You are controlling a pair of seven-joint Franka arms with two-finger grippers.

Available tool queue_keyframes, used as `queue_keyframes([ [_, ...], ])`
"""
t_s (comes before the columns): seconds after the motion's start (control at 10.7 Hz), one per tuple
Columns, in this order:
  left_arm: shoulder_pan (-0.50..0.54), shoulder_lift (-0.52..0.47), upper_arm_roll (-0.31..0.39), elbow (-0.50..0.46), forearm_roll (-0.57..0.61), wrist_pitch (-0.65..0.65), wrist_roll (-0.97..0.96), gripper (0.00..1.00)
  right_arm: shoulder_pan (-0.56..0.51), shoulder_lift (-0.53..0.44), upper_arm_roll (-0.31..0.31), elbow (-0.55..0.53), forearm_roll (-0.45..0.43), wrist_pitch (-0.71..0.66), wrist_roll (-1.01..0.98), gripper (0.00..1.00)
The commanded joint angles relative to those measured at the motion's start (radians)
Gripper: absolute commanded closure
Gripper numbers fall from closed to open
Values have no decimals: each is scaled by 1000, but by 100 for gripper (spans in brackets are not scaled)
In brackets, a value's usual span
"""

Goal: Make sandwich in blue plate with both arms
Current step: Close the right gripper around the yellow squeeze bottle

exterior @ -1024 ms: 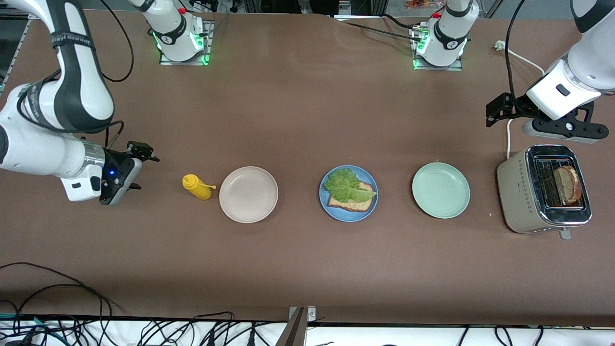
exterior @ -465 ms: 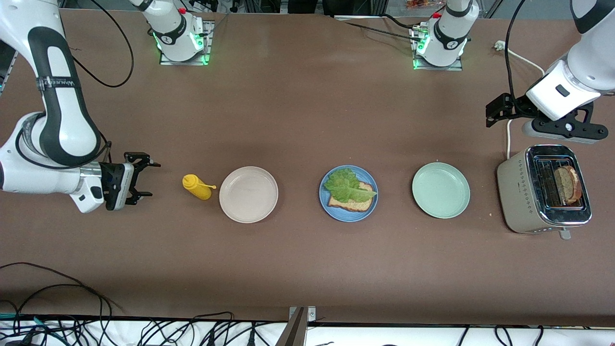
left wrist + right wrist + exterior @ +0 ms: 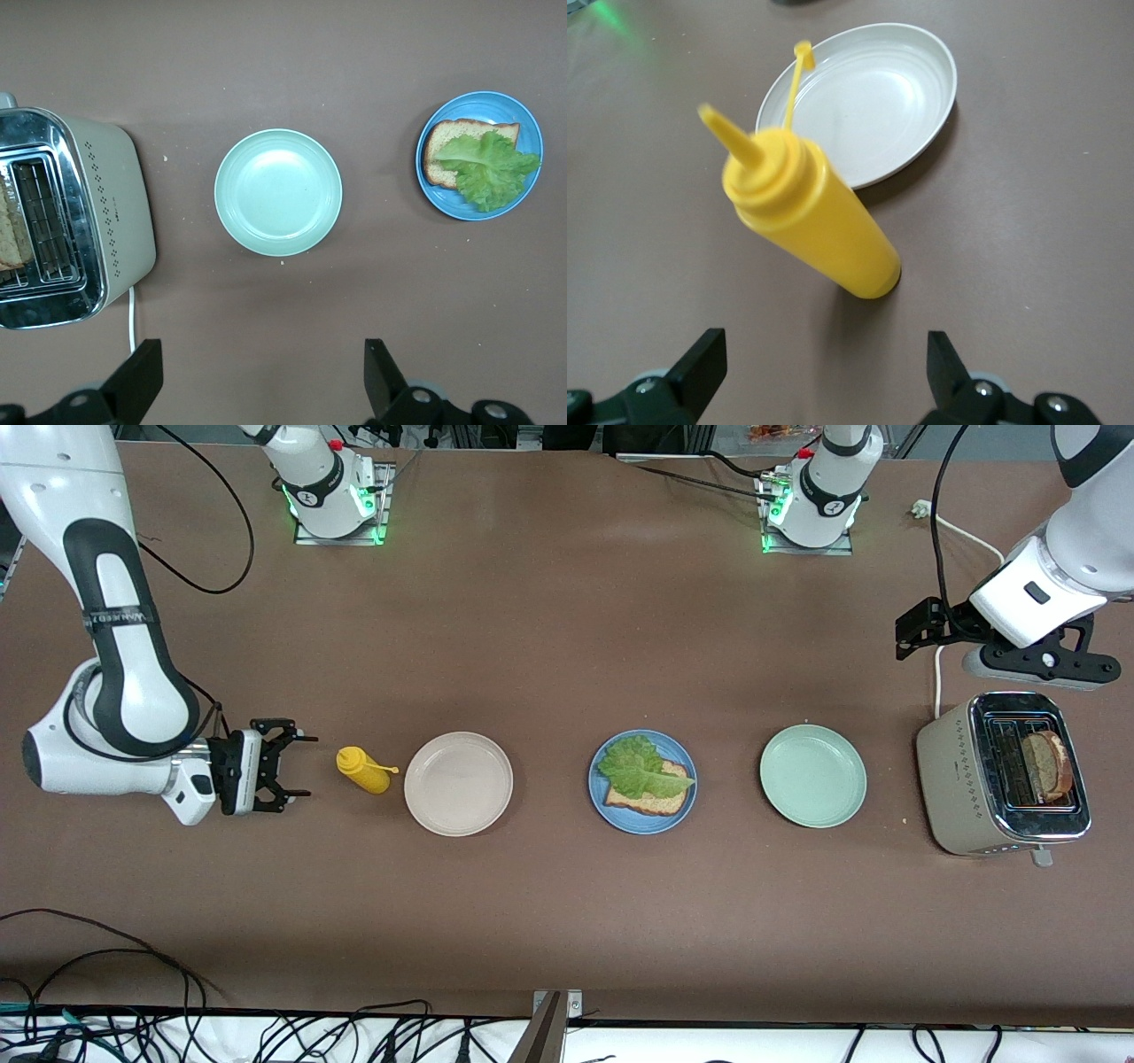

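The blue plate lies mid-table and holds one brown bread slice with a green lettuce leaf on top. A second slice stands in the toaster at the left arm's end. My right gripper is open, low over the table and tilted, pointing at the yellow squeeze bottle a short way off. In the right wrist view the bottle stands ahead of the open right gripper. My left gripper hangs open over the table by the toaster, holding nothing. The left wrist view shows the blue plate.
A cream-white plate lies between the bottle and the blue plate. A pale green plate lies between the blue plate and the toaster. The toaster's white cable runs toward the robots' side. Cables crowd the table edge nearest the front camera.
The right arm has swung down and tilted its gripper, bringing it closer to the yellow bottle. The left arm has not moved.
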Motion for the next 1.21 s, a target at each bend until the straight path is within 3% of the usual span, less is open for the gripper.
queue_keyframes([
  [0.0,2,8,-2,27,13,-21,-2,0,-27,77,7,13,69,15,-156,0],
  [0.28,2,8,-2,25,13,-21,-2,0,-30,130,6,13,192,25,-350,0],
  [1.12,2,8,-2,27,13,-21,-2,0,-25,187,32,13,258,29,-396,0],
])
